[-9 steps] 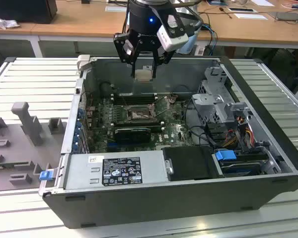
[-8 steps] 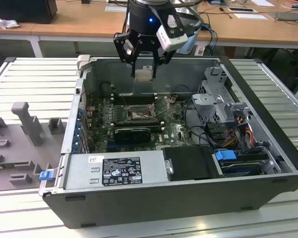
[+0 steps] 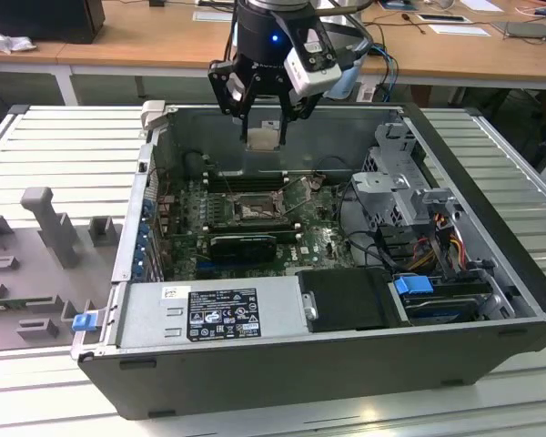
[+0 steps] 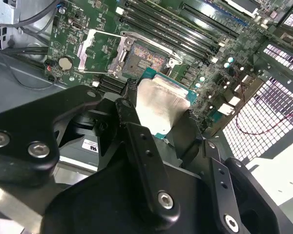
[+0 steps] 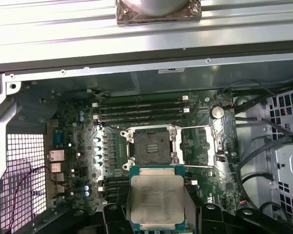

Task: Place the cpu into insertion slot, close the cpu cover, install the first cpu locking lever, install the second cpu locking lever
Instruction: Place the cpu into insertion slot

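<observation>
Gripper: the gripper [image 3: 264, 137] hangs over the open computer case [image 3: 491, 300], above the motherboard [image 3: 323, 238].
Fingers: closed onto two opposite edges of the cpu [image 4: 163, 105]. The second wrist view shows one black finger [image 4: 128, 109] pressed to one edge and its partner against the other.
Cpu: held flat in the air with its pale metal top towards the wrist cameras, apart from the board and not in the socket.
Insertion slot: the insertion slot [image 5: 151, 146] is bare, its dark contact field exposed inside the silvery rim. In the first wrist view it appears just beyond the held chip.
Cpu cover: the cpu cover [image 5: 214, 145] lies swung open beside the socket, with green board showing through its window.
Exterior view adds: the gripper's height over the case, the power supply [image 3: 218, 309] at the near wall and a grey fixture [image 3: 50, 223] on the slatted table [image 3: 64, 137] at the exterior view's left.
Wrist views add: the memory slots [image 5: 141, 109] beside the socket and a coin cell [image 5: 216, 111] on the board.
Hard to make out: in the exterior view the chip is a small pale patch between the fingers. In the first wrist view one edge of it is cut off by the frame.
</observation>
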Controlling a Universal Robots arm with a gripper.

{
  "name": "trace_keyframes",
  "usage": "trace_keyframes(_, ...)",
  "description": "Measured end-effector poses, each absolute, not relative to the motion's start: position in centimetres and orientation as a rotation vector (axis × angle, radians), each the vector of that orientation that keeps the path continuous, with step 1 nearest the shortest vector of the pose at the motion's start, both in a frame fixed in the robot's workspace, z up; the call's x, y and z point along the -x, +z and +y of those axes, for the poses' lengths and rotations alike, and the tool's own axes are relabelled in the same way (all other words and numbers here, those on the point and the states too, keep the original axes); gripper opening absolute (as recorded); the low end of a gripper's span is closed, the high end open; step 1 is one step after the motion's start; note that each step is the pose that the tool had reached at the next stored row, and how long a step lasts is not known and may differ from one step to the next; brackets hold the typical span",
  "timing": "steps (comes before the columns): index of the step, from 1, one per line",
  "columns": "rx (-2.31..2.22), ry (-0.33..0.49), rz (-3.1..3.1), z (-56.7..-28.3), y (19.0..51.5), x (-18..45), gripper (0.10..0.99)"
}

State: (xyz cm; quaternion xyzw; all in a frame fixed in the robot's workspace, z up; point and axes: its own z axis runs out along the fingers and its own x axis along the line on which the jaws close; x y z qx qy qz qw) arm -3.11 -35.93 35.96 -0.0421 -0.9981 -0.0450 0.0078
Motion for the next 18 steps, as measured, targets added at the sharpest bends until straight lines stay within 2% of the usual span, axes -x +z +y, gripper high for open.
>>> trace_keyframes(12,0.239,-0.142,-3.117,-35.93,35.95,3.11,0.529)
trace_keyframes(18,0.466,-0.143,-3.098,-35.93,35.92,3.1,0.529)
